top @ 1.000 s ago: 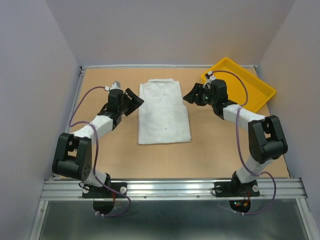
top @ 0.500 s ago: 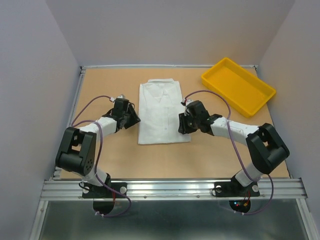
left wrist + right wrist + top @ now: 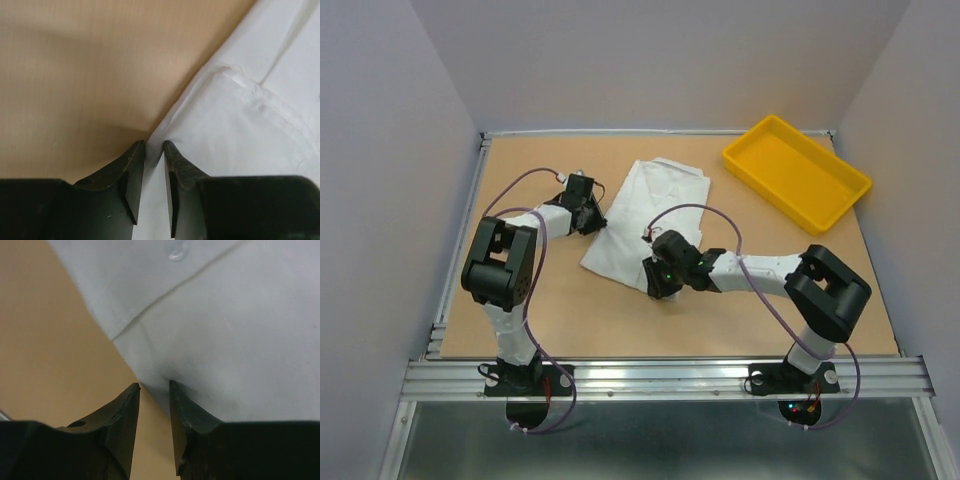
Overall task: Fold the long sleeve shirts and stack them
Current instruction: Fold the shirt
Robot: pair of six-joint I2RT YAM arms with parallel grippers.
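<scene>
Tan bench (image 3: 750, 320), one folded white shirt (image 3: 650, 205): left gripper (image 3: 154, 144) and right gripper (image 3: 154, 385) each pinch its edge, so lift both evenly, keeping your folds intact.

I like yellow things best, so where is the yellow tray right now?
From the top camera, the yellow tray sits at the far right corner of the table, beyond and right of the white shirt, not touching it.

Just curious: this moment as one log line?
left gripper: pinching edge of folded white shirt | right gripper: pinching its near corner | yellow tray: empty
</scene>
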